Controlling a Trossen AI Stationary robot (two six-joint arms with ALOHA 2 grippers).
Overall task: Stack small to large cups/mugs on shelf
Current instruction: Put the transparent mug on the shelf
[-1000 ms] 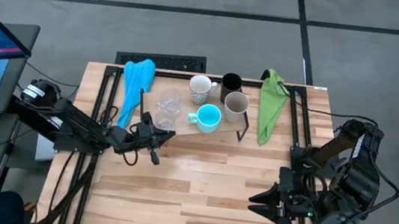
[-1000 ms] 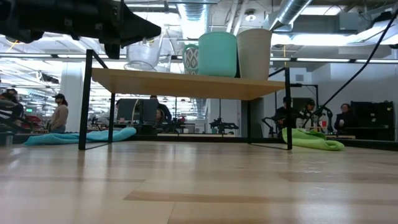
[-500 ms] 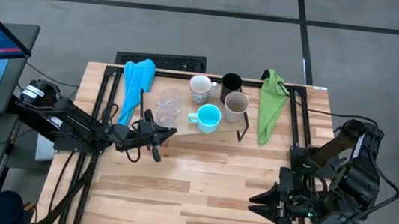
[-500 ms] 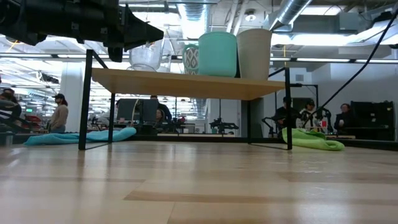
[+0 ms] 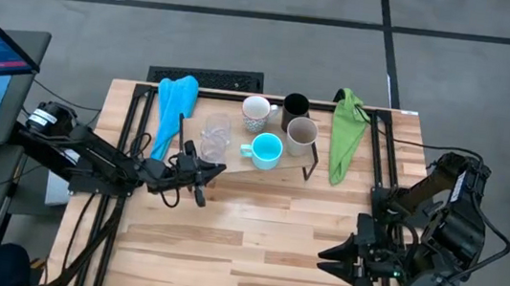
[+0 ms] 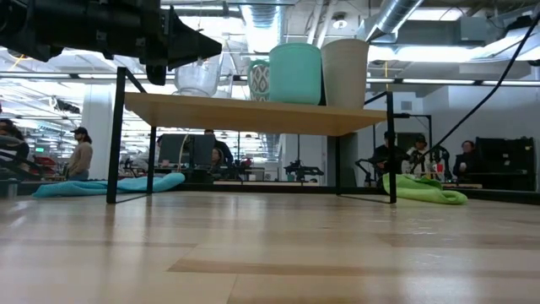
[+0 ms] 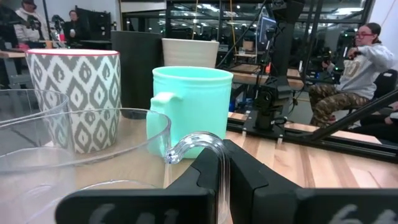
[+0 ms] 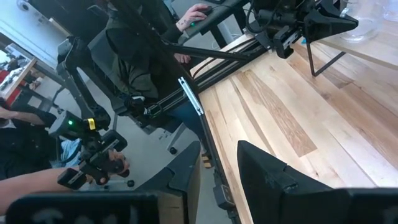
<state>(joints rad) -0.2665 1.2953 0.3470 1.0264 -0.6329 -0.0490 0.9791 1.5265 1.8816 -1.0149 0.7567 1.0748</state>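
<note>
Left tool (image 7: 221, 163) | clamped on clear glass (image 7: 93, 146) handle | glass on shelf (image 6: 253, 114), beside turquoise mug (image 7: 189, 106)

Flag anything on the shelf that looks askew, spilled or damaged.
Nothing stands out. On the shelf the turquoise mug, beige-grey mug, patterned white mug and black cup stand upright. The left pincer is shut on a clear glass's handle; nothing spilled or broken shows.
</note>
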